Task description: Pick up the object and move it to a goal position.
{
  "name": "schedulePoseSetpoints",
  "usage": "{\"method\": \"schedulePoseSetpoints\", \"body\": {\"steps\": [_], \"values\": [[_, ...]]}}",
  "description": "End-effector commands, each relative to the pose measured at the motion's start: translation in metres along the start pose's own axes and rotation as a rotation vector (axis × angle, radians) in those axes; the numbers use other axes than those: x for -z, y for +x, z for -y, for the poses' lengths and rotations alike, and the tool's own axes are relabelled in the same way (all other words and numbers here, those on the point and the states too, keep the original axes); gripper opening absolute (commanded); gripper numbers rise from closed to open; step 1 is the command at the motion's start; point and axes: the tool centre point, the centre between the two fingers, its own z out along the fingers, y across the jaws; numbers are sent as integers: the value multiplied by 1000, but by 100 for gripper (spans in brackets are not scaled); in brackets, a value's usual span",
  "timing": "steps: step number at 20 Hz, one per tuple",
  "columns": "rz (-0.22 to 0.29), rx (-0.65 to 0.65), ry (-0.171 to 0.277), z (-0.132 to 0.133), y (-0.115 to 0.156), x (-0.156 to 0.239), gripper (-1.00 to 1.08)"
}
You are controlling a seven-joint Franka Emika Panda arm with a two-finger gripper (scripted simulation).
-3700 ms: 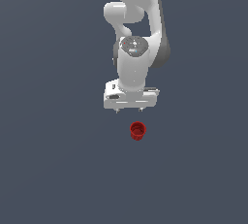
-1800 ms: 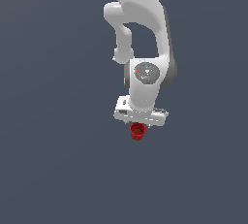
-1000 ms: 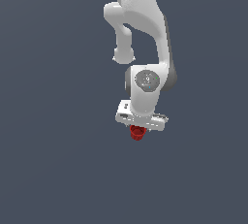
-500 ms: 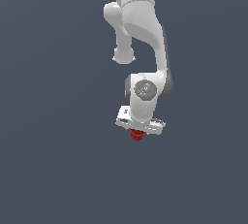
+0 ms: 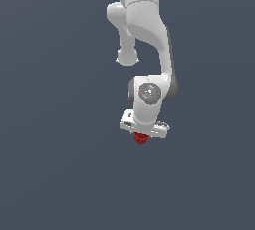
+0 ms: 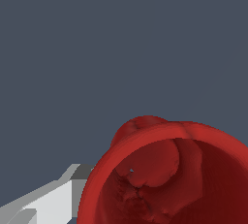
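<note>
The gripper is sitting right over the red cup, which is peeking out beneath it; whether the jaws are clamping it I cannot tell. In the wrist view 1 finger is showing beside the hollow rim. Lifting and carrying to the goal are likely remaining.

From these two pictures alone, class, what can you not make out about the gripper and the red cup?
- Exterior view: the gripper body hides its fingertips and most of the red cup; open or shut is unreadable.
- Wrist view: the cup fills the lower right of the frame and is cut off by the edges; only one white finger shows, contact unclear.
</note>
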Motion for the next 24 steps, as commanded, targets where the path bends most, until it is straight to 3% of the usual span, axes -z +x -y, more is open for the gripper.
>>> {"method": "schedulePoseSetpoints", "body": {"steps": [1, 13, 24], "values": [[0, -1, 0, -1, 0, 0, -100], [0, 0, 0, -8, -3, 33, -100], [0, -1, 1, -36, -10, 137, -100]]}}
